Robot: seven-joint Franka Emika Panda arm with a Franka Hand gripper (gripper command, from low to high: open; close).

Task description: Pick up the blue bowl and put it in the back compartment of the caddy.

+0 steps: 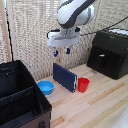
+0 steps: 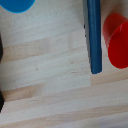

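The blue bowl sits upright on the wooden table, just off the caddy's right wall. In the wrist view only an arc of the blue bowl shows at the picture's edge. The black fabric caddy fills the exterior view's lower left. A partition splits it, and the back compartment is the section farther from the camera. My gripper hangs open and empty well above the table, higher than the bowl and toward the exterior view's right of it, over the dark-blue slab. Its fingers do not show clearly in the wrist view.
A dark-blue flat slab stands on edge between the bowl and a red cup. A black hard case with a front latch sits at the back right. A slatted screen lines the back.
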